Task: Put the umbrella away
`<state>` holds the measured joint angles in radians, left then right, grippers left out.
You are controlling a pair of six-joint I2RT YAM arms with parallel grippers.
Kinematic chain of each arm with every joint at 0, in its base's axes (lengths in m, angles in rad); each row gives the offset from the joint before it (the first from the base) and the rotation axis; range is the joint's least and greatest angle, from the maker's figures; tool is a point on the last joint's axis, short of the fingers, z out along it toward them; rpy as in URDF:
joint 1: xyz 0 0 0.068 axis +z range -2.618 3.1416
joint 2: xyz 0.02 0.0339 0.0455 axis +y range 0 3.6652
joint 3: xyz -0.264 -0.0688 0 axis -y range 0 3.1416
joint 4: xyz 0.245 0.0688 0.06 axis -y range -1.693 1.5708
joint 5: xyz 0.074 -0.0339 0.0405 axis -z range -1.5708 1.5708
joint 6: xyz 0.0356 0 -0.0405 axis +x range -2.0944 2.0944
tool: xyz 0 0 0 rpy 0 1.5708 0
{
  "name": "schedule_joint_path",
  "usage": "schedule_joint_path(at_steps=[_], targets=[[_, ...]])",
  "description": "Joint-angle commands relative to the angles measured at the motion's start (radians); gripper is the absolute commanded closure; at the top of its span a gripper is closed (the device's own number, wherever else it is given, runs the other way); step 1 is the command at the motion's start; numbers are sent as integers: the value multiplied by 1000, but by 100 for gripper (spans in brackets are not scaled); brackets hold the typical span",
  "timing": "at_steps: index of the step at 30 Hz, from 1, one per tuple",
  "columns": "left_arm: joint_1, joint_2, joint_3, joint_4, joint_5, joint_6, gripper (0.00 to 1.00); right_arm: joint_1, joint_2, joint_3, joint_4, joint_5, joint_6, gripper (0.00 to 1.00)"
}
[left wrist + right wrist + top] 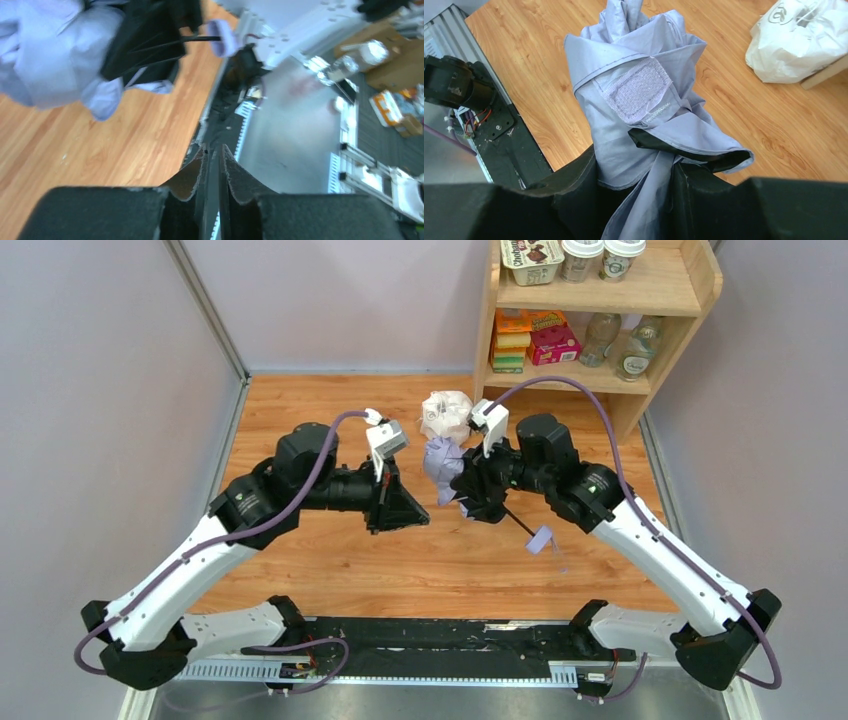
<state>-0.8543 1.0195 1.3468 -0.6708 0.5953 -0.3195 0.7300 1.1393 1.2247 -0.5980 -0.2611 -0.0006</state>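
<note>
The umbrella point(442, 462) is a bunched pale lavender canopy with black underside, held above the table's middle. Its thin black shaft runs down-right to the small lavender handle point(540, 539). My right gripper point(468, 490) is shut on the folded canopy; in the right wrist view the cloth point(639, 105) with its velcro tab point(636, 90) rises out from between the jaws. My left gripper point(410, 512) is shut and empty, just left of the umbrella and apart from it. In the left wrist view the canopy point(45, 55) and handle point(223, 37) show beyond the closed fingertips point(200, 160).
A white plastic-wrapped lump point(446, 415) lies behind the umbrella, also in the right wrist view point(799, 40). A wooden shelf unit point(660, 285) with boxes, bottles and cups stands at the back right. Grey walls flank the wooden table point(300, 570). A black rail point(430, 635) runs along the near edge.
</note>
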Motion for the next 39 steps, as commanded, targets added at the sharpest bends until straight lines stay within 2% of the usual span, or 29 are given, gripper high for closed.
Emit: schedule_joint_path(at_steps=[1, 2, 3, 4, 7, 12, 16, 19, 20, 26, 34, 39], targets=[[9, 39, 12, -70, -341, -134, 71, 0, -6, 107, 3, 109, 103, 100], [8, 37, 11, -69, -435, -142, 53, 0, -4, 105, 3, 149, 150, 100], [8, 45, 14, -69, -490, -153, 29, 2, 0, 105, 0, 187, 215, 100], [8, 59, 15, -59, -567, -153, 25, 0, 11, 110, -9, 219, 252, 100], [3, 85, 17, -29, -716, -110, 25, 2, 54, 146, -34, 237, 335, 100], [3, 111, -40, 143, -732, 55, 36, -1, 120, 263, -123, 244, 378, 100], [1, 94, -145, 244, -738, 86, 44, -21, 137, 323, -157, 214, 419, 100], [0, 83, -204, 295, -750, 105, 38, -43, 140, 357, -161, 172, 448, 100], [0, 83, -218, 300, -756, 108, 32, -49, 146, 369, -163, 152, 455, 100], [-6, 38, -314, 416, -828, 140, 20, -76, 181, 430, -178, 53, 502, 100], [-46, -26, -474, 746, -937, 316, 20, -106, 197, 458, -189, 23, 548, 100], [-54, -4, -495, 865, -881, 407, 21, -121, 204, 473, -152, 7, 617, 100]])
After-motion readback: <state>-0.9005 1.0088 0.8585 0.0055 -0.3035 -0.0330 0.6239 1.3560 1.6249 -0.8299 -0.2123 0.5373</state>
